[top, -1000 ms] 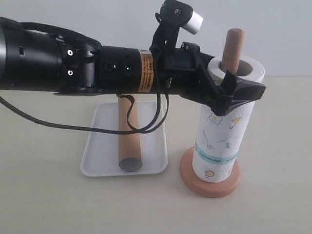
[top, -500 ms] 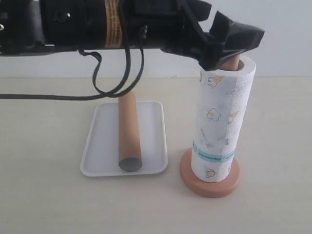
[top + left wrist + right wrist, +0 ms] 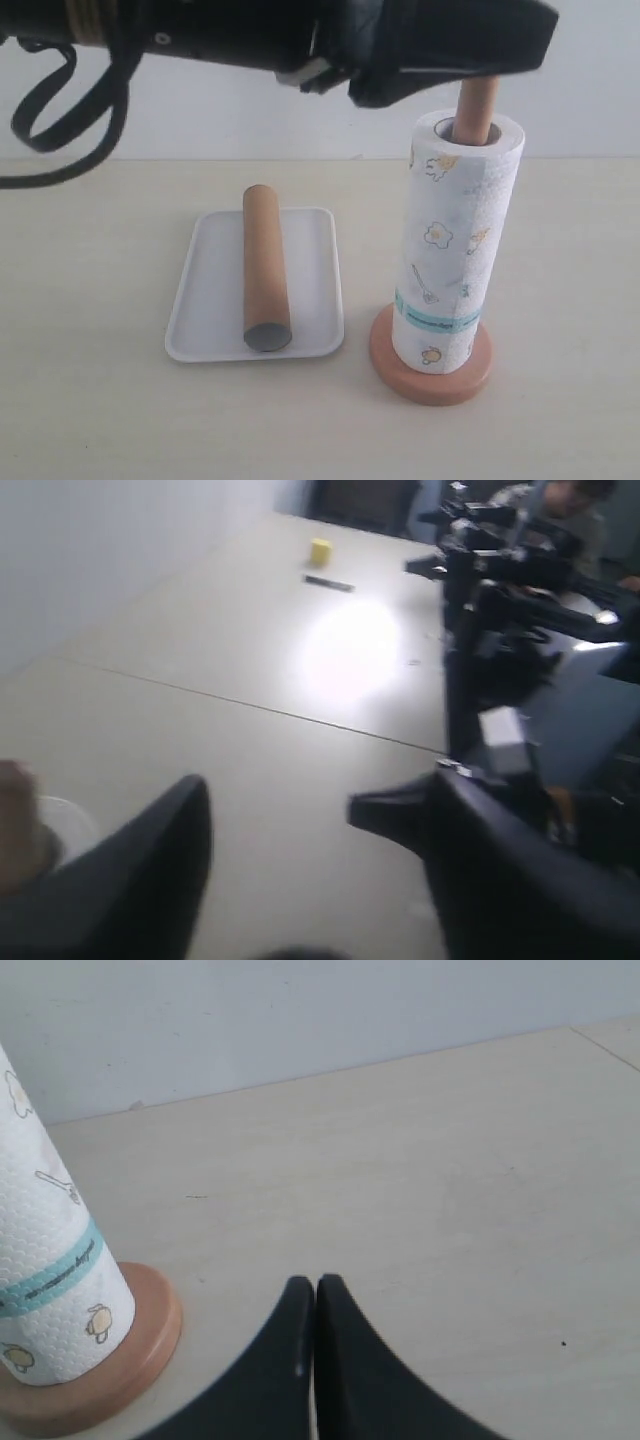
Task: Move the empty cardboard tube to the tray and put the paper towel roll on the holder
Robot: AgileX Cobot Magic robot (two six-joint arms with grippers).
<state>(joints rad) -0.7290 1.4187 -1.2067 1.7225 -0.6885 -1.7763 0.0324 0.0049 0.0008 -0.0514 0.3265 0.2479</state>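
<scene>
While left arm [image 3: 250, 30] spans top of exterior view, white tray [image 3: 205, 300] sits left of centre on pale beige table [image 3: 560, 300], cardboard tube [image 3: 264, 262] lying lengthwise inside. Right of it, paper towel roll [image 3: 455, 250] stands upright on wooden holder [image 3: 430, 382], pole tip showing above. Plain white wall [image 3: 200, 110] behind. Left gripper [image 3: 300, 840]: fingers apart, holding nothing. Right gripper [image 3: 316, 1350]: fingers pressed together, well away from holder base.

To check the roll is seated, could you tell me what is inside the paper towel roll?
The pole of the holder rises out of the paper towel roll; its lower length is covered by paper.
</scene>
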